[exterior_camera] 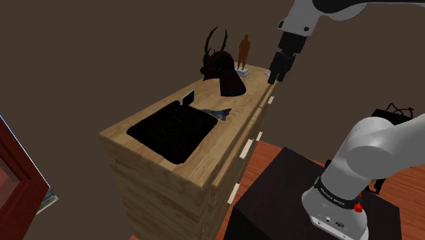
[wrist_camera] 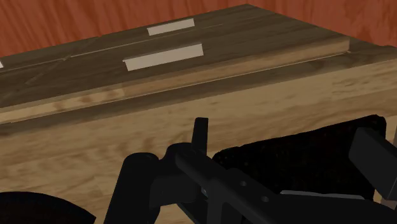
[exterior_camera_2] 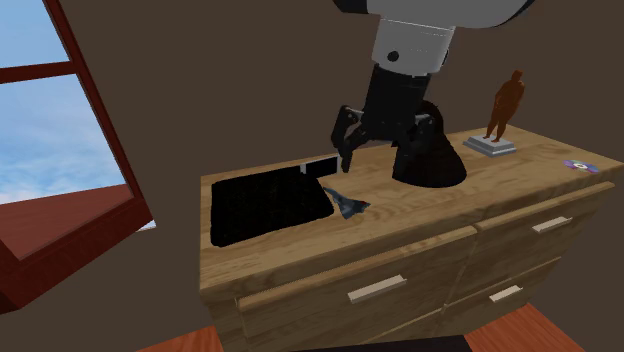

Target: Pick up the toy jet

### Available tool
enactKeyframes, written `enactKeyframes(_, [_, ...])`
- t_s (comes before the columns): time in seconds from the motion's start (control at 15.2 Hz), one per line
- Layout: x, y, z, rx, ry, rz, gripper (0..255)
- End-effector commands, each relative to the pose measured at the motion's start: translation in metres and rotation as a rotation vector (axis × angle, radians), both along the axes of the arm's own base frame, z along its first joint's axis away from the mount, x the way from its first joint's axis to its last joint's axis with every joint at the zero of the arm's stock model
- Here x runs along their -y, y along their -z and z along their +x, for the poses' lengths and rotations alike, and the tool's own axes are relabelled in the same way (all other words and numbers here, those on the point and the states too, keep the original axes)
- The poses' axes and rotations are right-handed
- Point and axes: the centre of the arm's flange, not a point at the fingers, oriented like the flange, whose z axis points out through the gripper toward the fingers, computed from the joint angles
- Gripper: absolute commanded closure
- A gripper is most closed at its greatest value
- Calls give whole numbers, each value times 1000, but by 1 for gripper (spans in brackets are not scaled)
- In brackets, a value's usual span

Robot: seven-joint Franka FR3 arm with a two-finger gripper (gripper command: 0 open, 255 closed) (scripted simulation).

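Gripper (exterior_camera_2: pixel 385 150): fingers apart, empty, above the wooden cabinet (exterior_camera_2: pixel 430 215).
Toy jet (exterior_camera_2: pixel 348 205): dark grey-blue, lying on the cabinet top, just beside the black recess (exterior_camera_2: pixel 265 205).

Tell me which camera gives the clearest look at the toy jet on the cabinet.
The second exterior view: the toy jet lies in plain sight beside the black tray, wings readable. The shoulder view shows it as a small grey sliver at the tray's edge.
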Motion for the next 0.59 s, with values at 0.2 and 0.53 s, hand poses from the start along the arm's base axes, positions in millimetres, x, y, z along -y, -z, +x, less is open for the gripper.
enactKeyframes(0.2, [11,24,31,3,-37,13,0])
enactKeyframes(0.53, [27,65,82,7,-98,34,0])
